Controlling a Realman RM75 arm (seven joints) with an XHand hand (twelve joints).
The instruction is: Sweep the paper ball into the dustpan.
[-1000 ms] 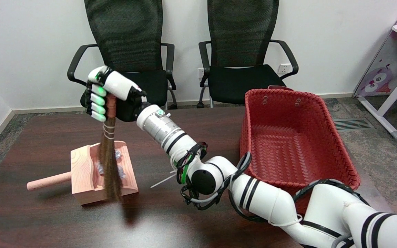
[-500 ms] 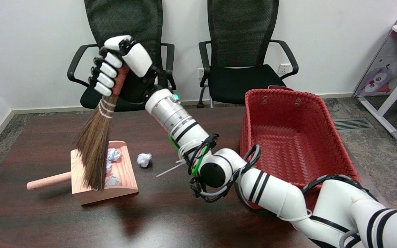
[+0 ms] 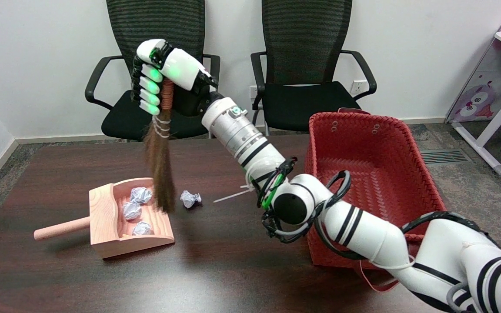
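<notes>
The right hand (image 3: 160, 82) grips a straw broom (image 3: 160, 171) by its reddish handle. One crumpled paper ball (image 3: 190, 199) lies on the dark wood-grain surface (image 3: 215, 261), apparently just beside the pale wooden dustpan (image 3: 122, 221). A woven red basket (image 3: 372, 174) stands right.

The right arm (image 3: 363, 234) is showing glossy white shells with black bands ringing its segments, a ribbed silver-white wrist cylinder, and a black round joint cap; black cables and a green wire are looping around the elbow, and the black-and-white hand (image 3: 163, 78) is glowing green along its fingers (image 3: 150, 89)
</notes>
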